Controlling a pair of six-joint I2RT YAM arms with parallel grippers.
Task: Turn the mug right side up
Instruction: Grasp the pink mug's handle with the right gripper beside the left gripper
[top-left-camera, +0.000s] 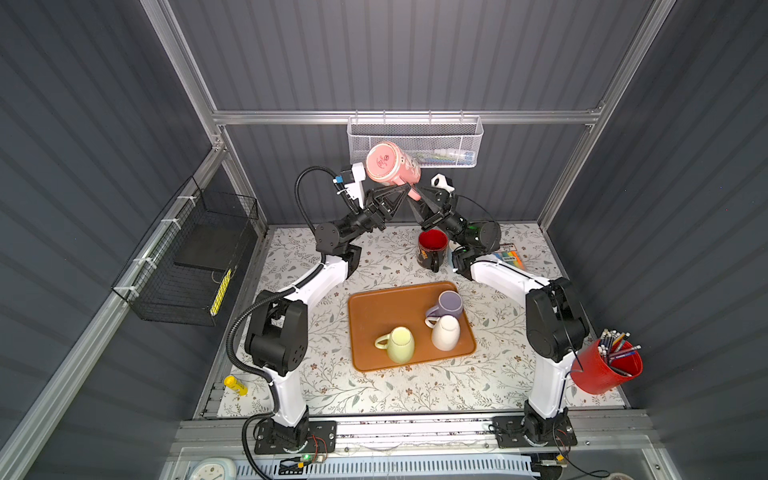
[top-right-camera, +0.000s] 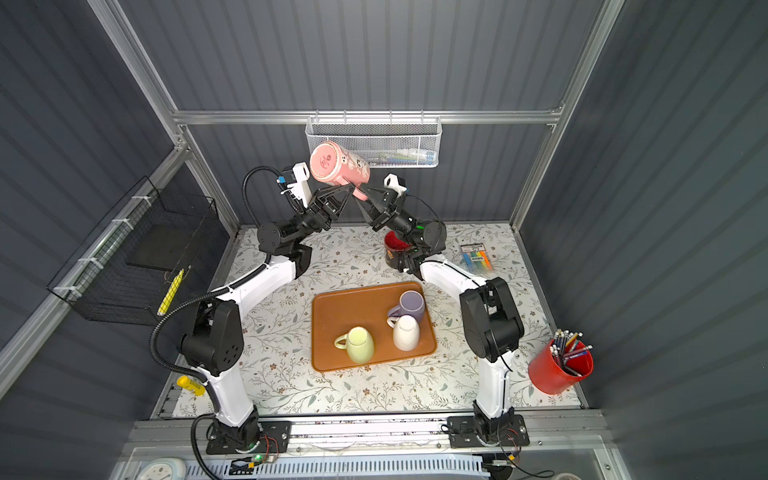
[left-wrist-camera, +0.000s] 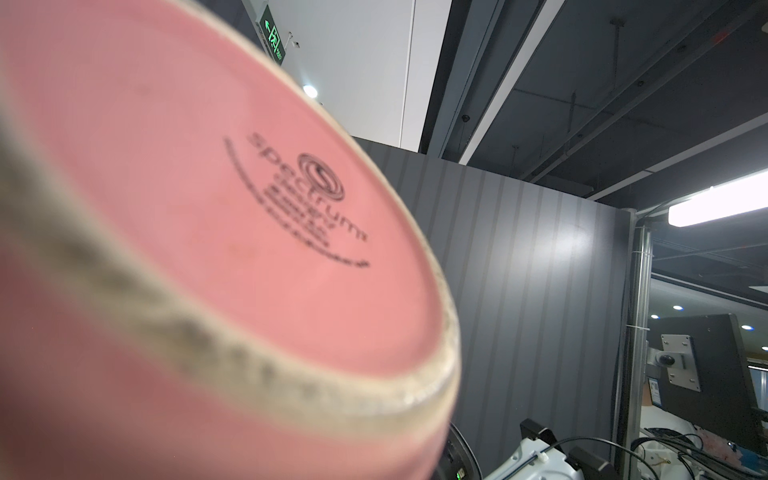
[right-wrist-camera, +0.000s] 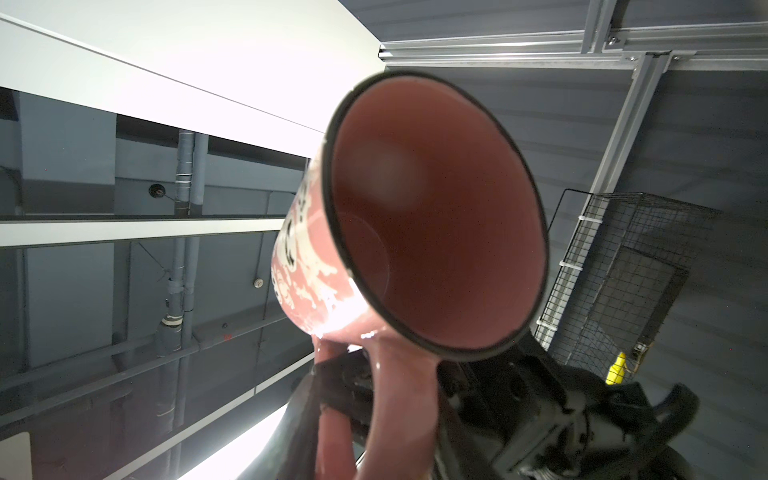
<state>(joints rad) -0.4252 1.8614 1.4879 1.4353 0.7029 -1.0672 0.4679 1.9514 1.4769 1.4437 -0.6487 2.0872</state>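
Two grippers were up high over the back of the table (top-left-camera: 498, 374), where the pink mug (top-left-camera: 392, 164) hung in the air on its side, base toward the top camera, in front of the white mesh basket (top-left-camera: 436, 137). We saw the left gripper (top-left-camera: 406, 192) clamped tight on the mug's handle (right-wrist-camera: 399, 395). The right gripper (top-right-camera: 365, 203) stood part open just beside that handle; we could not tell whether it touched.

Both arms reach high, elbows bent, wrists angled inward — the left gripper (top-left-camera: 406, 190) has its jaws pinched on the pink mug (top-left-camera: 392, 164) handle; the right gripper (top-left-camera: 415, 198) holds its jaws parted just beside.
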